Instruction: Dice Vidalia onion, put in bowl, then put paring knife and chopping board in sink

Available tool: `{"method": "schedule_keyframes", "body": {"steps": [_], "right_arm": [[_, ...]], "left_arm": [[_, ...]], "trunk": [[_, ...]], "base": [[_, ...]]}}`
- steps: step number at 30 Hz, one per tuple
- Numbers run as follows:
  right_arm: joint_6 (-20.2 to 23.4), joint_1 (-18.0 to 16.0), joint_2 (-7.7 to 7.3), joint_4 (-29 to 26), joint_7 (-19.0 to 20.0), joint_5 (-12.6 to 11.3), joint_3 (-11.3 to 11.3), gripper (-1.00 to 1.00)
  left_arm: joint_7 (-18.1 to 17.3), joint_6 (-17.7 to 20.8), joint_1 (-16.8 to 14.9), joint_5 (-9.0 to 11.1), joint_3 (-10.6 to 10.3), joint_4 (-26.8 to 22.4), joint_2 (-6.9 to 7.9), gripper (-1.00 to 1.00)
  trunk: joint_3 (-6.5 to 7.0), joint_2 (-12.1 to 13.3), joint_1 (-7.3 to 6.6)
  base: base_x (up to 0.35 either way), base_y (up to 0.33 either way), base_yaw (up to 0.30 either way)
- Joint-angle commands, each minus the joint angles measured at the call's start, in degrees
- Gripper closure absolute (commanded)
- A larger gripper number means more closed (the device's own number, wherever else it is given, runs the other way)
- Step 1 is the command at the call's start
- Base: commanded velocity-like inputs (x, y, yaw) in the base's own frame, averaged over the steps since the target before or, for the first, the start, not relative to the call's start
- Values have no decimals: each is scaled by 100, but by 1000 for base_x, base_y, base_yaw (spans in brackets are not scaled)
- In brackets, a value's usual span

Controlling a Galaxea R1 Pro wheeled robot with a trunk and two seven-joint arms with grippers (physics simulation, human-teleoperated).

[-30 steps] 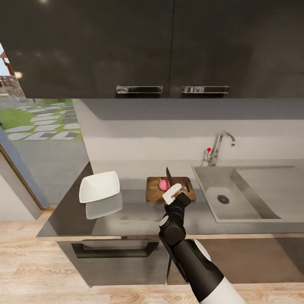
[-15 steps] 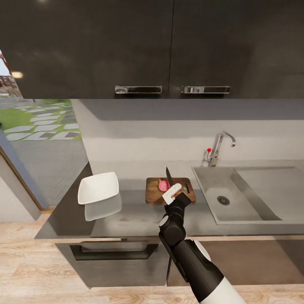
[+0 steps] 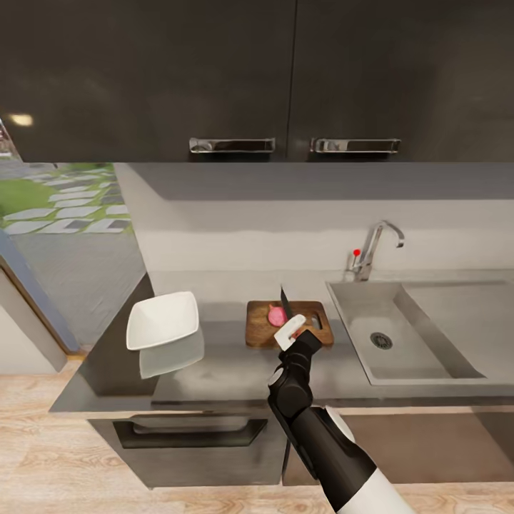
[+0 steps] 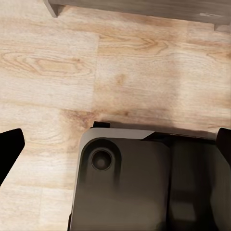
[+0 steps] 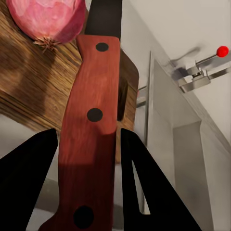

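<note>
My right gripper (image 3: 291,330) is closed on the paring knife (image 3: 285,303) above the chopping board (image 3: 260,325); the onion (image 3: 276,315) sits just beside the blade. Bare countertop (image 3: 228,364) separates the board from the bowl (image 3: 163,320). The sink (image 3: 364,314) lies open, faucet (image 3: 371,250) behind it. Upper cabinets (image 3: 214,78) overhang the counter.

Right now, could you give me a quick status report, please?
Right gripper shut on knife, blade beside onion on board. Left gripper open, over the floor. Bowl empty; nothing in the way.

Grey countertop (image 3: 235,371), chopping board (image 3: 258,330), seemingly resting bowl (image 3: 163,320)
</note>
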Motion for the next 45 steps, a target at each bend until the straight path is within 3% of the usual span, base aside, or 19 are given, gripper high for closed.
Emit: {"method": "schedule_keyframes", "body": {"steps": [1,10,45], "right_arm": [[29,-7,0,5,-44,-26,13,100],[29,-7,0,180,-52,-23,13,100],[-11,-7,0,170,-62,8,-6,100]], "left_arm": [[5,-9,3,35,5,-7,-3,-100],[5,-6,3,35,4,-6,-3,-100],[5,-6,3,35,4,-14,-3,-100]], "trunk": [[-17,-8,3],[-92,-8,3],[-93,-8,3]], "base": [[49,0,0],[8,0,0],[0,0,0]]}}
